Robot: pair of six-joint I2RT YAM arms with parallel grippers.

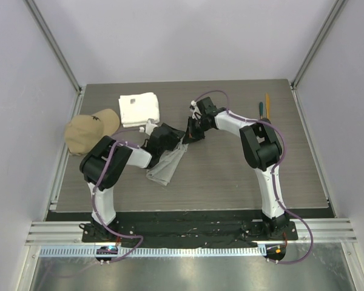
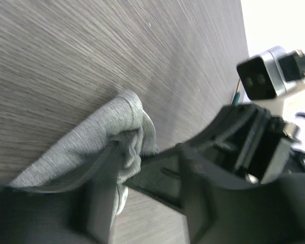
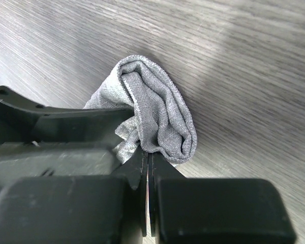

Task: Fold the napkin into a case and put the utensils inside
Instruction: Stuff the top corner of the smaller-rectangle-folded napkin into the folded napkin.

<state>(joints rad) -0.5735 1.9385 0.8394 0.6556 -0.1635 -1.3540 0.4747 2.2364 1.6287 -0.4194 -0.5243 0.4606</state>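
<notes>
The light-grey napkin (image 1: pixel 164 167) lies bunched at mid-table, and its upper end (image 3: pixel 157 109) is lifted into a thick fold. My right gripper (image 3: pixel 148 152) is shut on the edge of that fold, and in the top view it (image 1: pixel 190 136) meets the cloth from the right. My left gripper (image 2: pixel 150 152) stands open around the same spot. One of its fingers (image 2: pixel 99 188) rests against the cloth (image 2: pixel 91 137); the other is clear of it. In the top view the left gripper (image 1: pixel 177 140) sits just left of the right one. Two utensils, one teal-handled (image 1: pixel 261 110) and one orange (image 1: pixel 267 102), lie at the back right.
A thick white towel (image 1: pixel 139 108) lies at the back left. A tan cap (image 1: pixel 88 130) sits at the table's left edge beside my left arm. Grey walls and metal rails close in the table (image 1: pixel 242 176) on three sides.
</notes>
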